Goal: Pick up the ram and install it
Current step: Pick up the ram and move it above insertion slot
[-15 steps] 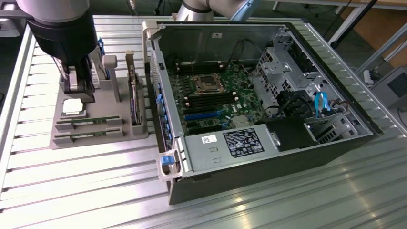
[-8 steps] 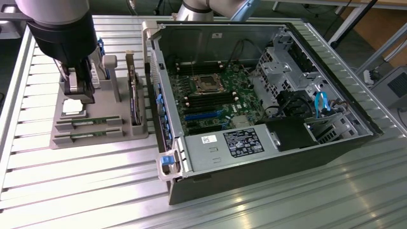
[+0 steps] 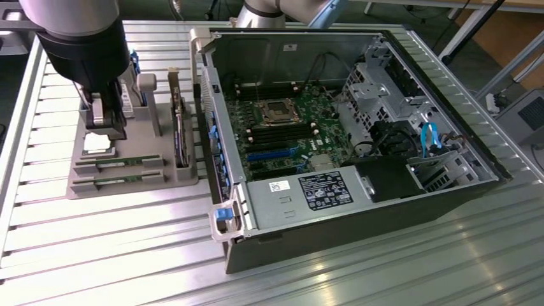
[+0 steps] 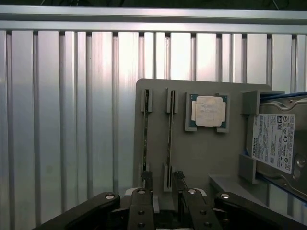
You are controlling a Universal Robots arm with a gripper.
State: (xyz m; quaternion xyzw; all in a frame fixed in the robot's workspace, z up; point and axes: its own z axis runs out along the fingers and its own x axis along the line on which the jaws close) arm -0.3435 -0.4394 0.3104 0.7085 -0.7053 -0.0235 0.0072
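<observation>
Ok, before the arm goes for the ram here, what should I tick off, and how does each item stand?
1. Gripper open and empty: ok.
2. Both ram sticks standing on edge in their tray slots: ok.
3. One stick lined up between the fingers: cannot tell.
4. Hard drive apart from the sticks: ok.
5. Computer case open, motherboard exposed: ok.
6. Free memory slot on the motherboard: ok.
</observation>
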